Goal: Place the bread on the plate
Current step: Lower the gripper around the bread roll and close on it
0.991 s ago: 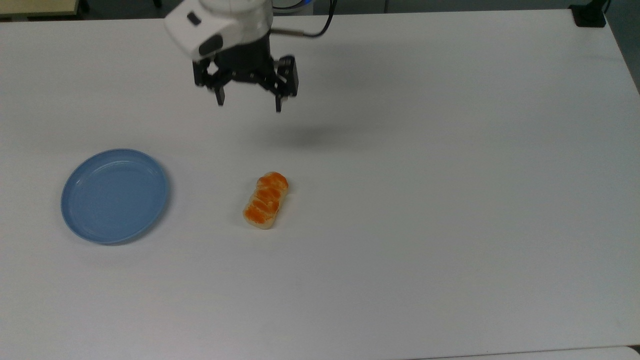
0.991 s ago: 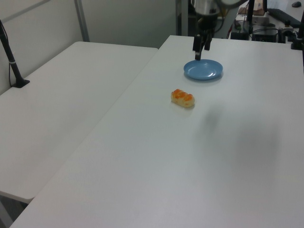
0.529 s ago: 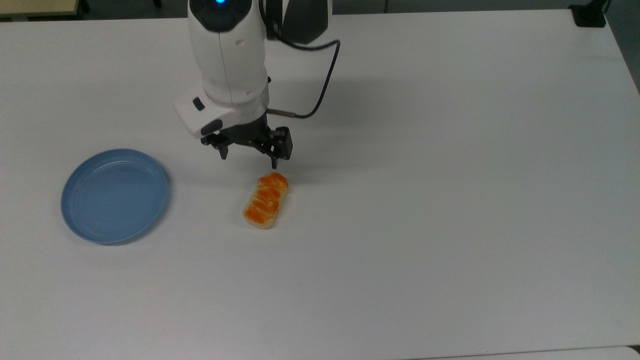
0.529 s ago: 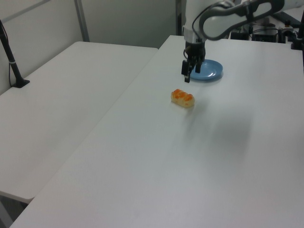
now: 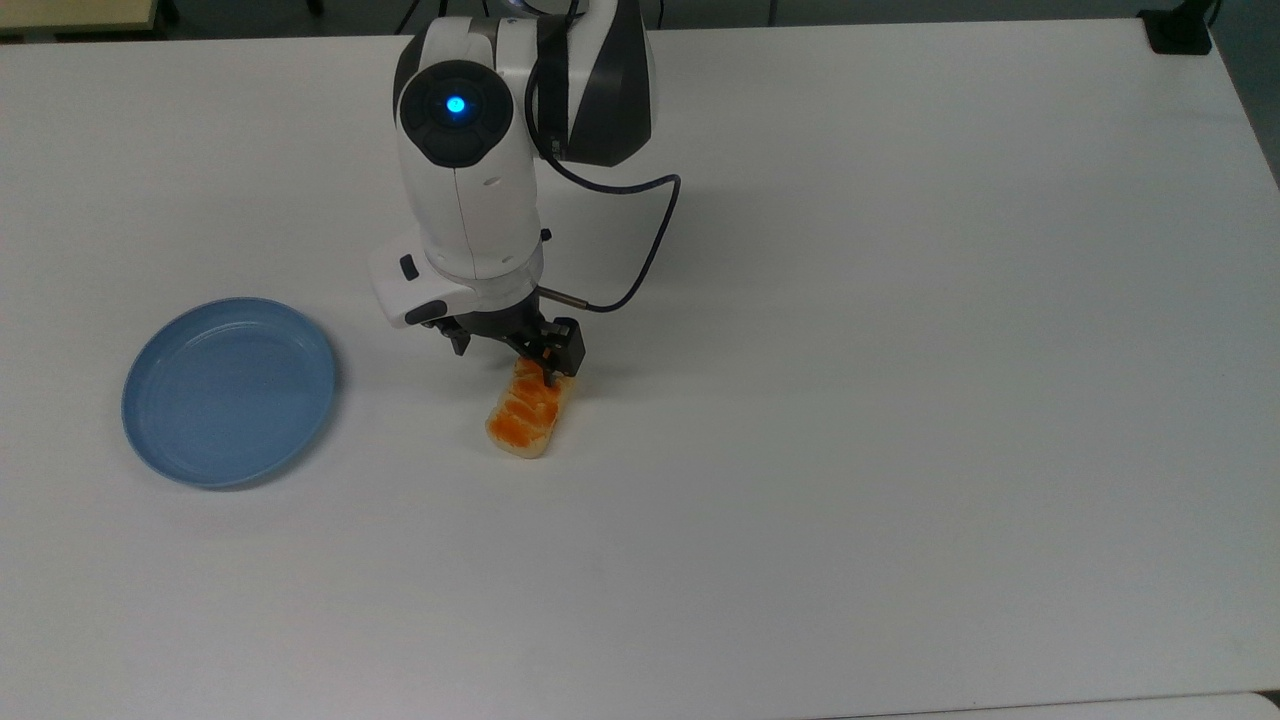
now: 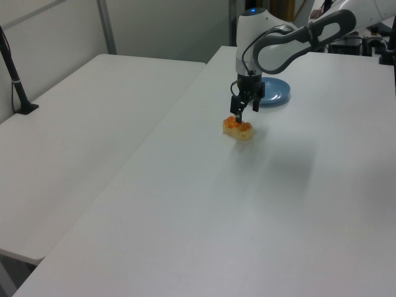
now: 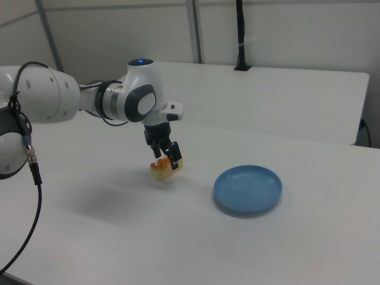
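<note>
The bread (image 5: 524, 420), a small loaf with a glossy orange-brown top, lies on the white table near the middle, also seen as the bread (image 6: 240, 129) and the bread (image 7: 161, 173). My gripper (image 5: 507, 360) is open and hangs low over the bread's far end. One finger overlaps that end in the top view and the other stands to the top view's left of it. The same gripper (image 6: 242, 111) (image 7: 166, 157) covers part of the loaf. The light-blue plate (image 5: 228, 392) sits bare to the top view's left of the bread, apart from it, and shows as the plate (image 6: 277, 93) and the plate (image 7: 247, 189).
A black cable (image 5: 645, 250) loops from the arm over the table. A black clamp base (image 5: 1178, 30) sits at the top view's far right corner. A second white table (image 6: 86, 130) with a black pole (image 6: 13, 74) adjoins on the left view's left.
The arm has come forward from the table's far side and down, bringing the open gripper from well behind the bread to right over its far end. Bread and plate have not moved.
</note>
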Robot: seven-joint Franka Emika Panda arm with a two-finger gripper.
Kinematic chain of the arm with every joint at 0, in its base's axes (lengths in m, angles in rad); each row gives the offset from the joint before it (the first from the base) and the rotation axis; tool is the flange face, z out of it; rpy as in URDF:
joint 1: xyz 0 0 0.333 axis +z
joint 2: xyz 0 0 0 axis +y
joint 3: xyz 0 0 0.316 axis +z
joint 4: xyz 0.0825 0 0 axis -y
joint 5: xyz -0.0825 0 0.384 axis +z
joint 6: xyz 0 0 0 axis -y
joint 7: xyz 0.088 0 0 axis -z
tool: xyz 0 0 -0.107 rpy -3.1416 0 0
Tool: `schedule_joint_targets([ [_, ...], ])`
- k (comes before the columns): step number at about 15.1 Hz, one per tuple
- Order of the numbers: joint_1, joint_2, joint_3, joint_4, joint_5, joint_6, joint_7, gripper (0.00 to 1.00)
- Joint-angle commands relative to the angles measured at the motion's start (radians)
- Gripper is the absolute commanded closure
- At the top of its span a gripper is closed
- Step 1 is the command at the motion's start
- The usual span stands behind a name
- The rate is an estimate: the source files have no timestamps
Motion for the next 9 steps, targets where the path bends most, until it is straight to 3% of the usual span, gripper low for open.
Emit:
schedule_joint_targets([
  [1,0.01,0.026,0.002,0.008,0.001,0.054,0.058,0.0],
  [9,0.012,0.044,0.01,0.006,0.006,0.087,0.129,0.0],
])
